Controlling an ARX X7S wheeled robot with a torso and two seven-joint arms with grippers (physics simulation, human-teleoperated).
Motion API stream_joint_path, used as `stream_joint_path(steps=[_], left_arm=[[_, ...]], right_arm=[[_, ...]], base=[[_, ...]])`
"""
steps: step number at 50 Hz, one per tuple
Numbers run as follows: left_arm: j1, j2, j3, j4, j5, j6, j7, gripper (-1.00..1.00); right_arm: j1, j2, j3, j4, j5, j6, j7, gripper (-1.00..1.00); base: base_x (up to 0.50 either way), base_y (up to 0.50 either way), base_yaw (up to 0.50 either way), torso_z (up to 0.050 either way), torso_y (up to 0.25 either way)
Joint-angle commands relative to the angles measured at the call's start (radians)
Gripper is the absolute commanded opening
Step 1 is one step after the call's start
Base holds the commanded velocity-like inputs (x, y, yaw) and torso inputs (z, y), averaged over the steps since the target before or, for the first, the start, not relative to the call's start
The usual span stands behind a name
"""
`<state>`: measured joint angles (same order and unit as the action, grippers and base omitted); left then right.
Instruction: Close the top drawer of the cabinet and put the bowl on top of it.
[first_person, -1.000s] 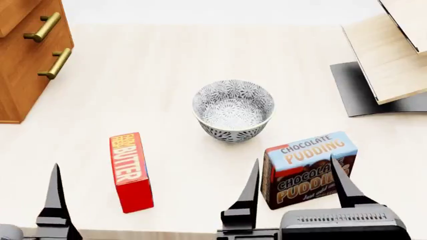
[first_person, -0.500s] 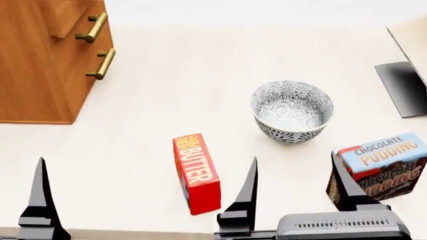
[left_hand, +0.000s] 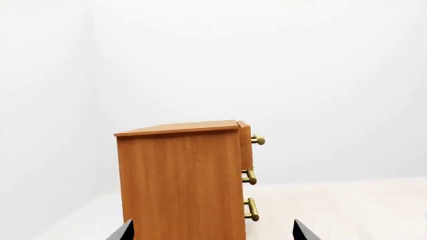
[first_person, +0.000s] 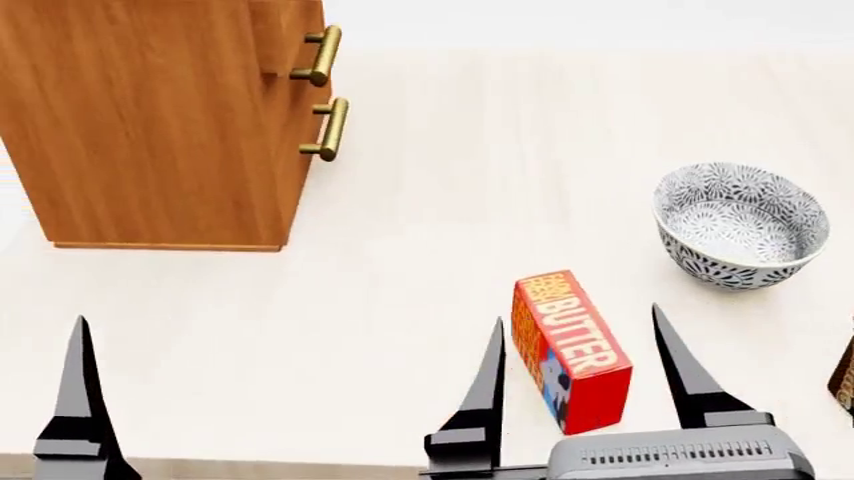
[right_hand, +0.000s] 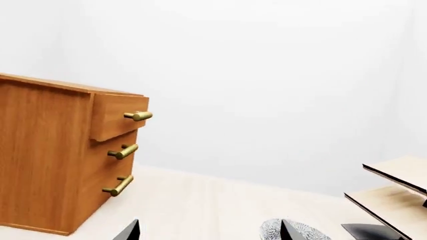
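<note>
1. At the table's far left corner stands the cabinet, a tall orange-brown wooden box. Its brass handles face toward the table's right edge.
2. The top drawer juts out past the two drawer fronts below it, as the right wrist view shows plainly. It is not yet closed.
3. Judging from this, neither part of the task is done. The drawer needs pushing in, and the bowl needs lifting onto the cabinet's flat top.
4. The left hand hovers low over the table's near edge, in front of the cabinet. Its two dark pointed fingers are spread wide apart and hold nothing. Its wrist view looks level at the cabinet's side, with the handles in profile.
5. A red butter box lies flat near the middle of the near edge. It sits between the right hand's two fingers as seen from the head, though likely beyond them.
6. The right hand also hovers at the near edge, fingers parted and empty. Its wrist view takes in the open drawer, the bowl's rim and a pale wood shelf unit beyond.
7. The bowl, white with a dark grey floral pattern, sits upright near the table's right edge, well apart from the cabinet.
8. A sliver of a dark box shows at the extreme right; what it is cannot be told.
</note>
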<state>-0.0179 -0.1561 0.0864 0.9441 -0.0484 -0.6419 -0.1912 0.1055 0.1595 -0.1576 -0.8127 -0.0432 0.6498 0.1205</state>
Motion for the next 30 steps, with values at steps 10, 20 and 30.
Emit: stream_joint_path(steps=[10, 20, 30], left_arm=[[0.002, -0.014, 0.019, -0.002, -0.012, 0.006, -0.021, 1.0], [0.007, -0.024, 0.017, -0.002, -0.026, 0.012, -0.032, 1.0], [0.005, -0.034, 0.038, -0.008, -0.025, 0.016, -0.045, 1.0]], right_arm=[[-0.015, 0.014, 0.007, 0.003, 0.021, -0.032, 0.015, 1.0], [-0.015, 0.02, -0.003, 0.007, 0.016, -0.033, 0.028, 1.0], [-0.025, 0.031, -0.007, 0.022, 0.033, -0.057, 0.023, 1.0]], base=[[0.0, 0.02, 0.0, 0.0, 0.0], [0.0, 0.0, 0.0, 0.0, 0.0], [0.33, 0.0, 0.0, 0.0, 0.0]])
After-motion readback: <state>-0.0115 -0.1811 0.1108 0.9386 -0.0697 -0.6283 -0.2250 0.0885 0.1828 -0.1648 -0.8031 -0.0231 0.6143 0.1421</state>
